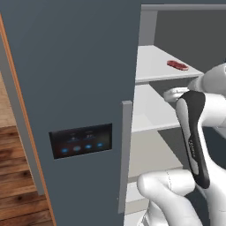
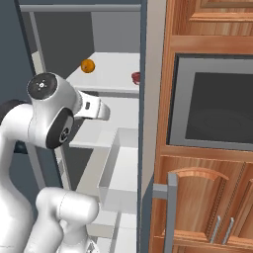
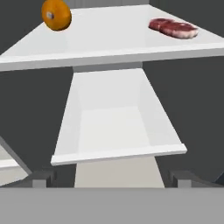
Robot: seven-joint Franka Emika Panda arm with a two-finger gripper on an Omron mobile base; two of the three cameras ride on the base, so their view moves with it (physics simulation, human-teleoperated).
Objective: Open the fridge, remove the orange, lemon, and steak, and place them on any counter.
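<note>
Left base view: the fridge [image 1: 70, 66] is seen open, with the steak [image 1: 177, 65] lying flat near the front edge of the upper shelf [image 1: 154, 66].

Right base view: the orange [image 2: 88, 66] sits on that shelf; firm and round, it is best taken across its middle.

Hand view: the pincer [image 3: 111, 178] is spread wide and empty, below the shelf, with open room above the white bin [image 3: 116, 127]. The steak is judged soft and slippery.

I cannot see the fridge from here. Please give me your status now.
Gripper open, empty, in front of the open fridge. Orange and steak on the upper shelf, apart. Empty white bin below, nothing blocking.
</note>
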